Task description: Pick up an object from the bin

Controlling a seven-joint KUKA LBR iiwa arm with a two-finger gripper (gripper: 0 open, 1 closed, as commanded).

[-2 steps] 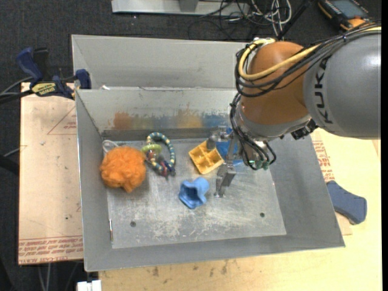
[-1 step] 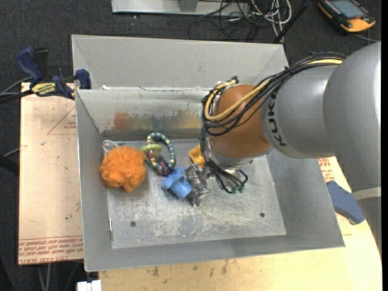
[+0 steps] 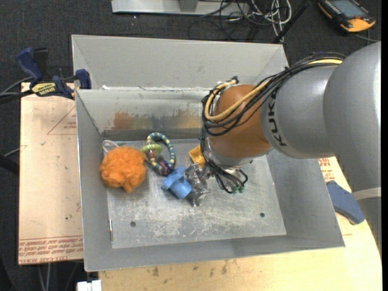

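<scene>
You're looking at gripper point(image 3: 196, 190) sitting low near bin point(image 3: 182, 226) floor, pressing right beside blue block point(image 3: 176, 185) mid-bin. Block lying on floor, so grasp and lift are probably both pending. Clenched or released: cannot tell (wrist blocking). Orange puff point(image 3: 123, 168) lying apart, left.

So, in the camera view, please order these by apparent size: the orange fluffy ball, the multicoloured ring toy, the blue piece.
1. orange fluffy ball
2. multicoloured ring toy
3. blue piece; the gripper at its right edge may hide some of it, so second and third are not sure.
</scene>
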